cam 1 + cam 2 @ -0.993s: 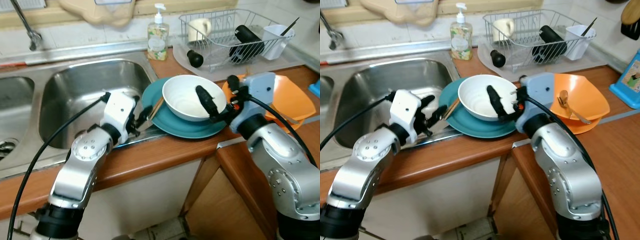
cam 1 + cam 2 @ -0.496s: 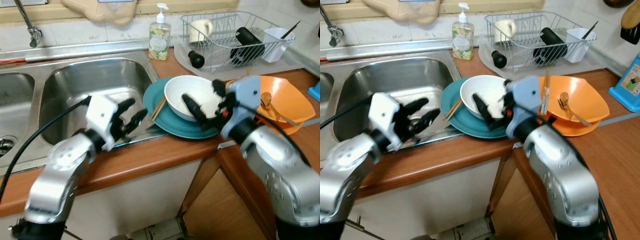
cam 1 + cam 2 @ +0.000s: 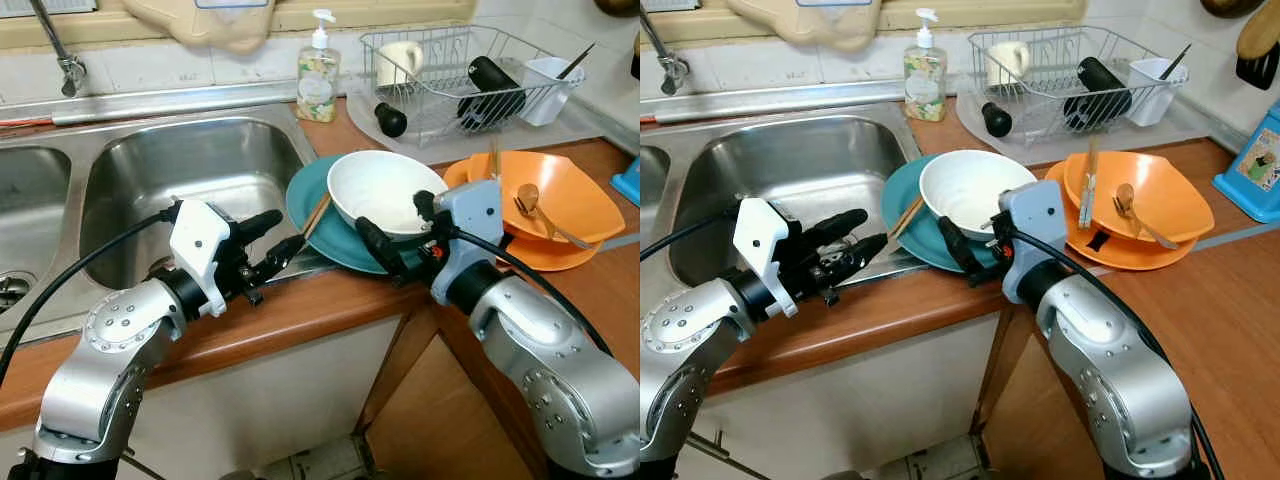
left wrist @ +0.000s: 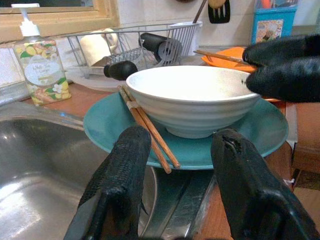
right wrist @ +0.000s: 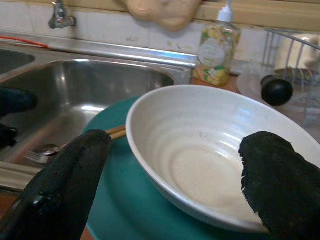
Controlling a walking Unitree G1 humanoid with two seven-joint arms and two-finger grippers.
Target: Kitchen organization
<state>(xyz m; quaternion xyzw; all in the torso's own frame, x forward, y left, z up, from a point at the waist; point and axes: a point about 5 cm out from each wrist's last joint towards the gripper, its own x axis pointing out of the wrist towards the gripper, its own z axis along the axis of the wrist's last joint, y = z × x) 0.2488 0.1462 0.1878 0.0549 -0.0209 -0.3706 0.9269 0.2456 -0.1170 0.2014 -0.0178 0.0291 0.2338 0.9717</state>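
Observation:
A white bowl (image 3: 385, 190) stands on a teal plate (image 3: 340, 246) on the wooden counter beside the sink. A pair of wooden chopsticks (image 3: 313, 214) lies on the plate's left side, against the bowl. My left gripper (image 3: 272, 240) hovers open over the sink's edge, a little short of the plate, with its fingers pointing at the chopsticks (image 4: 150, 132). My right gripper (image 3: 400, 228) is open at the bowl's front rim, one finger low before the plate and one by the bowl's right side. Nothing is held. In the right wrist view the bowl (image 5: 210, 150) lies between the fingers.
An orange bowl (image 3: 565, 195) with a spoon (image 3: 528, 196) and chopsticks sits right of the plate. A wire dish rack (image 3: 460, 70) and a soap bottle (image 3: 316, 70) stand behind. The steel sink (image 3: 190, 170) is left; a fork (image 5: 42, 152) lies in it.
My right gripper has drawn back out of the white bowl to its front rim. My left gripper has pulled back from the plate's edge toward the sink's front.

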